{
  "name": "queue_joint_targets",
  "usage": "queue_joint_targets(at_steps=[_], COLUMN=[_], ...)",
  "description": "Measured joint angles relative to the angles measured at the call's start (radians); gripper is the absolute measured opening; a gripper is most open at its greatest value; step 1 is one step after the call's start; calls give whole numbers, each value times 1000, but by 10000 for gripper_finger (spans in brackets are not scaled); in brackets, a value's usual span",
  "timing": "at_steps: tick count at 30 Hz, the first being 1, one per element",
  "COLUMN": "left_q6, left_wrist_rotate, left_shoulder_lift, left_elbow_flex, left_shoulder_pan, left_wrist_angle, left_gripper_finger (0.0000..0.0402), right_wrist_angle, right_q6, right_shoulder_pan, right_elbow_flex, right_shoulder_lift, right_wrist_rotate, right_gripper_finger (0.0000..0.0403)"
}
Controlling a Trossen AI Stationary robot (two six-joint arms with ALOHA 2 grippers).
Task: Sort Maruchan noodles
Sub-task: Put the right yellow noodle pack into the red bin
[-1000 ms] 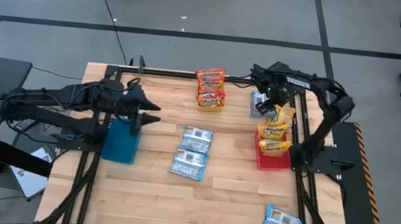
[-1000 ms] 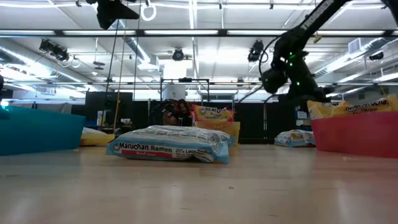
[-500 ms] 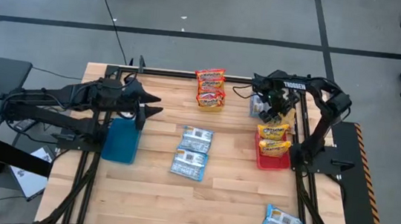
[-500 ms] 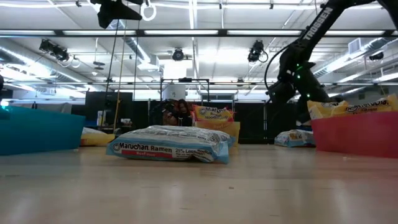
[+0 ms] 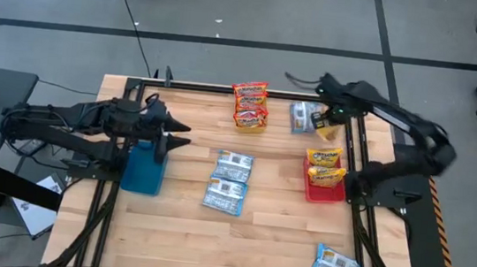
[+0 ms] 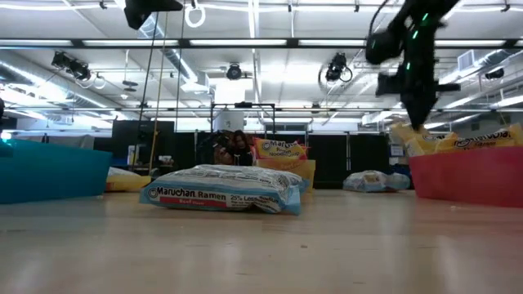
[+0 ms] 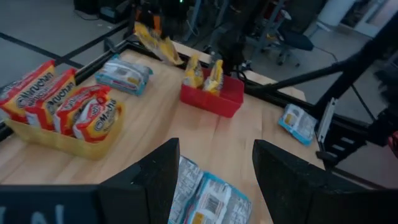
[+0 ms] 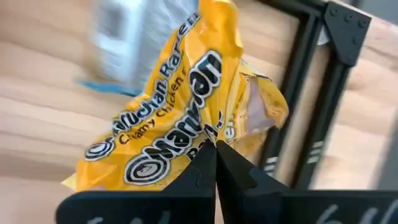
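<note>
Right hand (image 8: 215,147) closed since earlier, pinched yellow packet (image 8: 186,118), rose behind red bin (image 5: 323,189); left hand (image 5: 172,134) spread.

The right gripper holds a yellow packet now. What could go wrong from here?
1. The right gripper pinches the yellow packet only by an edge; it may slip out near the table frame.
2. The red bin already holds upright yellow packets; another could tip them or land outside.

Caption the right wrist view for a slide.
Right gripper shut on a yellow packet, lifted above the table.
</note>
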State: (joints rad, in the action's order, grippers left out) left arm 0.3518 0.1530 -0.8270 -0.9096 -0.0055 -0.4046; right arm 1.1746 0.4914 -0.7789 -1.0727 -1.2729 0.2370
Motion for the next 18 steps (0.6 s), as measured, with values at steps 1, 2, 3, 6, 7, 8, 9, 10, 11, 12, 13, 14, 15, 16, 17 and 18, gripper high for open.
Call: queue_joint_targets(at_steps=[1, 2, 3, 6, 7, 8, 9, 10, 11, 12, 13, 14, 15, 16, 17, 18], left_q6=[-7, -21, -34, -77, -91, -102, -113, -125, -132, -134, -134, -129, -122, -111, -98, -91], left_wrist_rotate=[0, 0, -1, 0, 0, 0, -1, 0, 0, 0, 0, -1, 0, 0, 1, 4], left_shoulder_lift=[-1, -2, -4, -17, -23, -30, -35, -40, -45, -52, -62, -70, -80, -89, -99, -112], left_elbow_flex=[0, 0, 0, 0, 0, 0, 0, 0, 0, 0, -1, -1, -1, -1, -1, -1], left_shoulder_pan=[-5, -9, -12, -12, -12, -12, -12, -12, -12, -12, -12, -12, -14, -20, -29, -40], left_wrist_angle=[0, 3, 13, 75, 99, 131, 160, 186, 211, 236, 256, 272, 286, 298, 308, 321], left_gripper_finger=[208, 208, 208, 208, 208, 208, 208, 208, 208, 208, 208, 208, 208, 208, 208, 208], right_wrist_angle=[0, -1, -1, 5, 8, 10, 12, 14, 17, 19, 20, 23, 28, 32, 35, 36], right_q6=[56, 117, 182, 395, 467, 540, 609, 673, 732, 785, 834, 882, 924, 960, 993, 1023], right_shoulder_pan=[24, 51, 78, 179, 221, 267, 313, 361, 410, 461, 510, 560, 608, 657, 703, 745], right_elbow_flex=[-7, -13, -18, -20, -20, -20, -20, -20, -20, -20, -20, -20, -20, -20, -20, -19], right_shoulder_lift=[50, 100, 152, 283, 318, 349, 379, 403, 422, 436, 445, 450, 451, 449, 442, 434], right_wrist_rotate=[-13, -23, -33, -66, -71, -73, -73, -72, -66, -54, -42, -27, -16, -7, -1, 5], right_gripper_finger=[4, 4, 4, 3, 3, 2, 2, 2, 2, 2, 2, 2, 2, 2, 2, 1])
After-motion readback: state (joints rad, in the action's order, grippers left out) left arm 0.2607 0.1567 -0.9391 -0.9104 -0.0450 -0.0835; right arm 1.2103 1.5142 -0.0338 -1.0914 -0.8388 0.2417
